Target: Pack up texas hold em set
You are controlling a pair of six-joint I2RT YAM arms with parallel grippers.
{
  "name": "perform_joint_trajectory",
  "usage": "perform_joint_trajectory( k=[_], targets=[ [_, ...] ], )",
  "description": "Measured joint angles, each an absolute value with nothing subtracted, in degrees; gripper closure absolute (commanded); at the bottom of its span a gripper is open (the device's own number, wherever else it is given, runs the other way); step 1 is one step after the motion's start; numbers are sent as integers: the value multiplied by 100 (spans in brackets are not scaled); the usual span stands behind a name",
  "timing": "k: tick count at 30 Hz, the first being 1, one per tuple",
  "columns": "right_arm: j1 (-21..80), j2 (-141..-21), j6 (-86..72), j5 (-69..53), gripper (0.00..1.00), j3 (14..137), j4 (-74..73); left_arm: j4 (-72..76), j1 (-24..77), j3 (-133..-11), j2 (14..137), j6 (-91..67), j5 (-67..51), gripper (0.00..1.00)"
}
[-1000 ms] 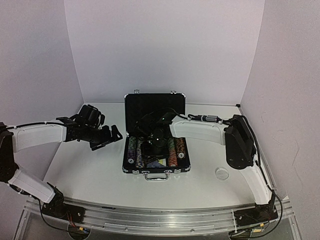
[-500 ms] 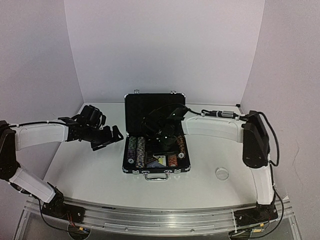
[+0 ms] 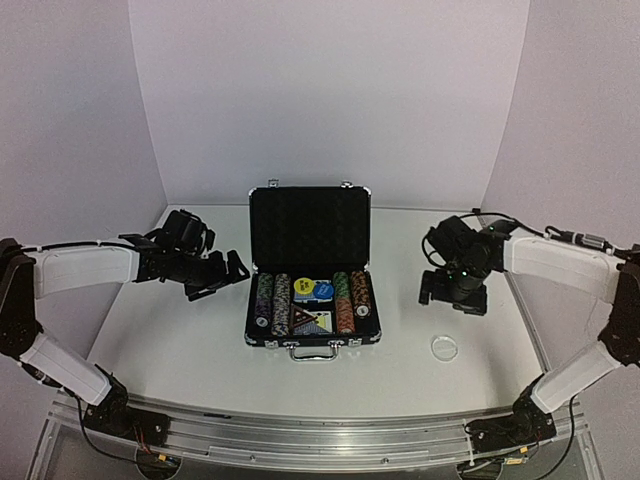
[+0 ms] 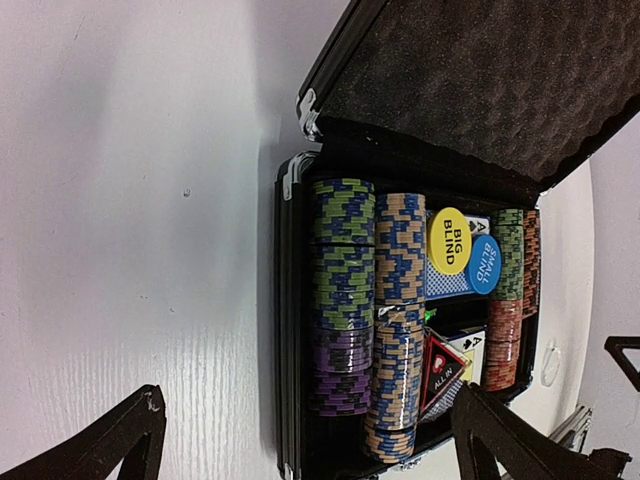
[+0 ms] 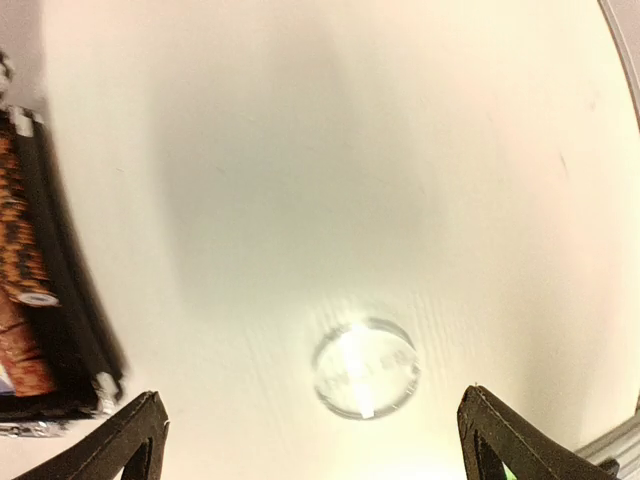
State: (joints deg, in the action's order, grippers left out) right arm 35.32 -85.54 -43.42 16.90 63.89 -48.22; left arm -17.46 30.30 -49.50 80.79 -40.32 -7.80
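Swung out of the open black briefcase (image 3: 312, 341), the right claw (image 3: 455, 295) hangs wide open and empty near the clear disc (image 5: 365, 369) lying loose on the surface (image 3: 180, 340); a centred, low descent should catch its thin rim.

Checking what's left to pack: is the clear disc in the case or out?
Out. The clear disc lies flat on the table, right of the case and apart from it.
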Motion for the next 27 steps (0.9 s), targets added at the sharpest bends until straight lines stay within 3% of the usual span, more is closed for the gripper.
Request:
perform_joint_trajectory(
  k=[6,16,27],
  targets=[
    [3110,-7943,-4533,1263,2,5199,-5039,-1751,3030,-4980,8157,-4024,-797,0],
    [2946,-8869,-4445,709,5,5137,-4641,-1734,3030,-5131,8226,-3924,-803,0],
    [2794,-9463,-4314,516,17,5092,-4317,-1732,3030,-5131,8270,-3924,-886,0]
  ],
)
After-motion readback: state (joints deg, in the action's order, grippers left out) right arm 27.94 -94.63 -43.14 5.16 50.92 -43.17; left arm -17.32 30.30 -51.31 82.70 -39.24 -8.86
